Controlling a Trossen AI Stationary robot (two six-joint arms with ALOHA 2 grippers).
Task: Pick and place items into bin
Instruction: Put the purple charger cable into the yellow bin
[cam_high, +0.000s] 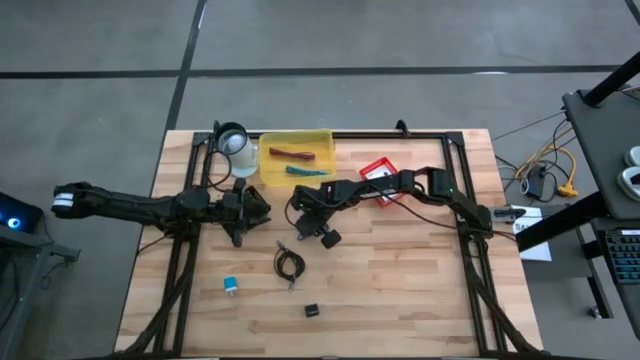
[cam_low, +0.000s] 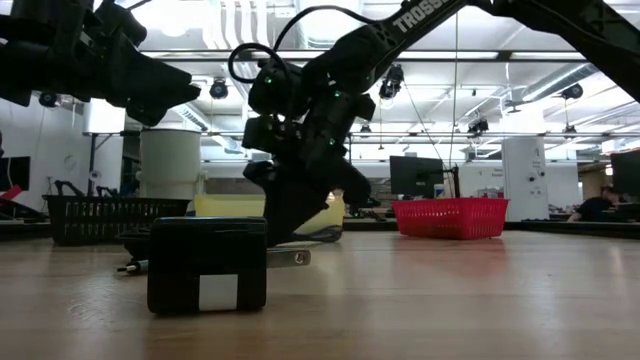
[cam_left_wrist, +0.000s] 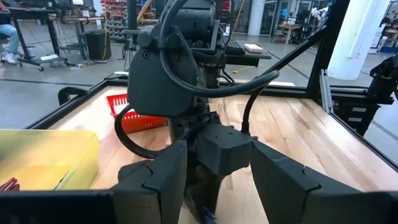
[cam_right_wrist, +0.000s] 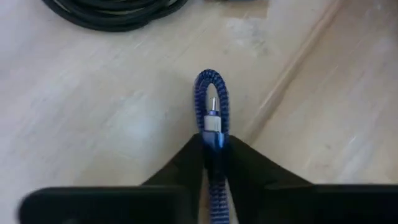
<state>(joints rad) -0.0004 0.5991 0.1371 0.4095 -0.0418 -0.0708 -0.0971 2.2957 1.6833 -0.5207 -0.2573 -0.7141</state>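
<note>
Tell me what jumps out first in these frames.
The right gripper at mid-table, shut on a blue braided cable folded into a loop just above the wood. Behind it sits the yellow bin, already holding a maroon strip and a teal pen. The left gripper waits open beside it; a black coiled cable lies nearer the front.

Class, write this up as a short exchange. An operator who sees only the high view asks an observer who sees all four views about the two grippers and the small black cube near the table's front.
Operator: Is the right gripper holding anything?
Observer: Yes. The right wrist view shows its jaws shut on a blue braided cable.
Operator: And the left gripper?
Observer: In its wrist view the jaws stand open, pointing at the right arm.
Operator: Anything on the small black cube?
Observer: The low view shows a pale patch on its side.
</note>
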